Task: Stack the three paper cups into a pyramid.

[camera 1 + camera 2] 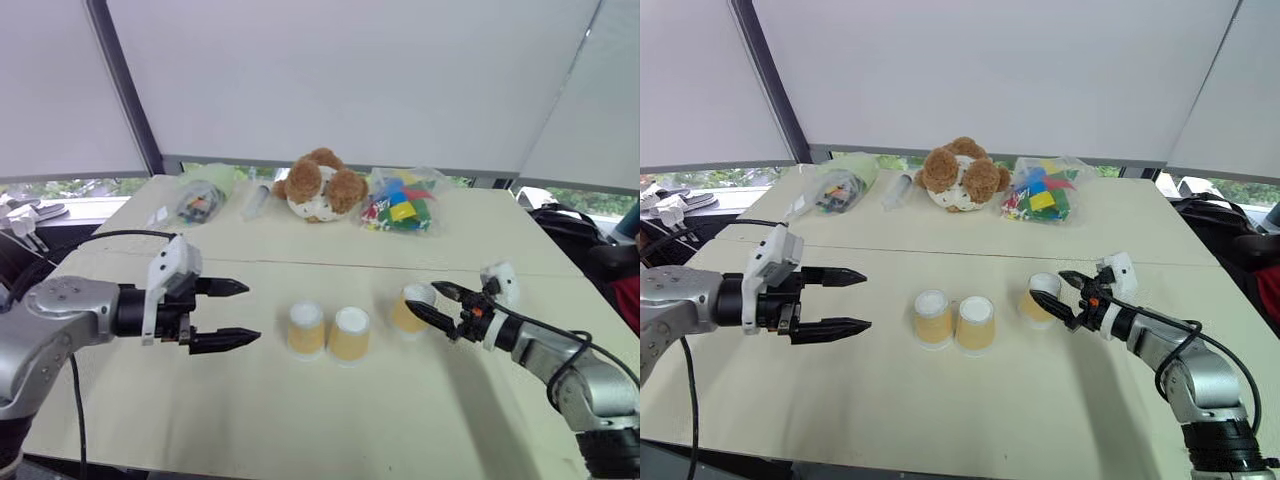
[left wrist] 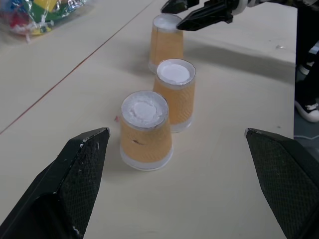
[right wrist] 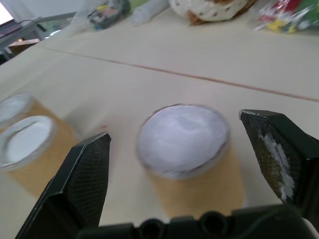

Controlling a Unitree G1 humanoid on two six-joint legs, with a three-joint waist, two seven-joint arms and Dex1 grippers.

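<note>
Beige surface (image 1: 150,420) – right gripper (image 1: 437,303) jaws wide, bracketing the upturned end cup (image 1: 411,308); I keep left gripper (image 1: 232,313) gaping, farther off.

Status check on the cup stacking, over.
Left gripper open, clear of the cups. Right gripper open, jaws either side of the right-hand paper cup. All three cups upside down in a row, none stacked. Nothing in the way.

I find no text, label, brand, number or sign that I can read anywhere here. The three paper cups (image 1: 349,333) carry plain tan sides and white bases, with no print on them. The bags at the far side of the worktop (image 1: 300,420) show colours, but no lettering I can make out.
</note>
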